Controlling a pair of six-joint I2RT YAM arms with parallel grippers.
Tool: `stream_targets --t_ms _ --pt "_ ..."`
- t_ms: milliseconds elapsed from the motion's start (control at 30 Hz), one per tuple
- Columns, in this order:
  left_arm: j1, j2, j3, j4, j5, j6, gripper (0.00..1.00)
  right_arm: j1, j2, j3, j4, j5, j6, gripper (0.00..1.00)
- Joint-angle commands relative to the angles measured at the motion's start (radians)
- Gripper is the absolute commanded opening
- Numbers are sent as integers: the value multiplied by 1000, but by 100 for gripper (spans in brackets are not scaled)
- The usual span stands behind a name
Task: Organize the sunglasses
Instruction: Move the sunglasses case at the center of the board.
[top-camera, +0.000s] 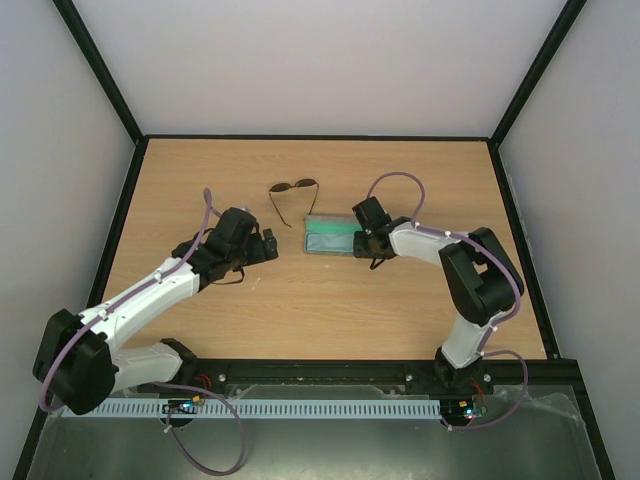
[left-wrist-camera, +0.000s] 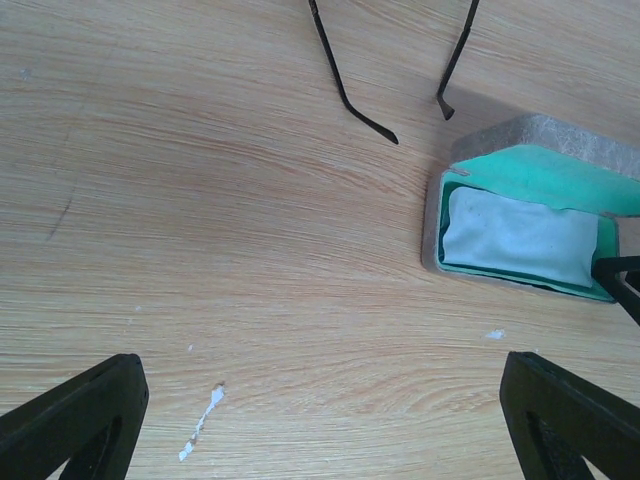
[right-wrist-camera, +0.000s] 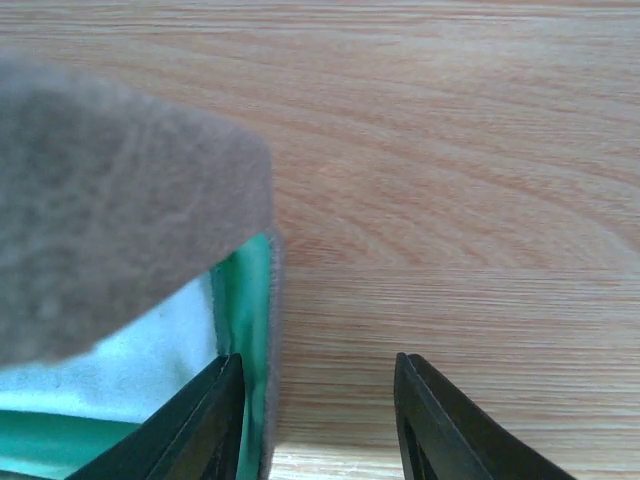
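The sunglasses lie unfolded on the table behind the case, lenses away from me and temple arms pointing toward me; only their arm tips show in the left wrist view. The grey case lies open, with green lining and a light blue cloth inside. My left gripper is open and empty, just left of the case, its fingers spread wide over bare wood. My right gripper is open at the case's right end. It straddles the end wall, with one finger inside.
The case's grey lid stands up and fills the left of the right wrist view. Small white flecks mark the wood below my left gripper. Black frame posts and white walls ring the table.
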Motion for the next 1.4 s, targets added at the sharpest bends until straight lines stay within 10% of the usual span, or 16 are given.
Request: stream_targets --t_ms 0,433,667,1367 --pt "8 7 -7 -4 6 16 99 -3 -46 -49 10 96 12 42" --pt "6 3 -43 33 25 8 99 -3 -363 -262 -88 126 67 44" --pt "8 3 -28 16 20 18 99 -3 -472 -15 -196 8 80 51" --pt "84 -127 -72 -13 79 68 99 92 537 1001 -311 44 50 54"
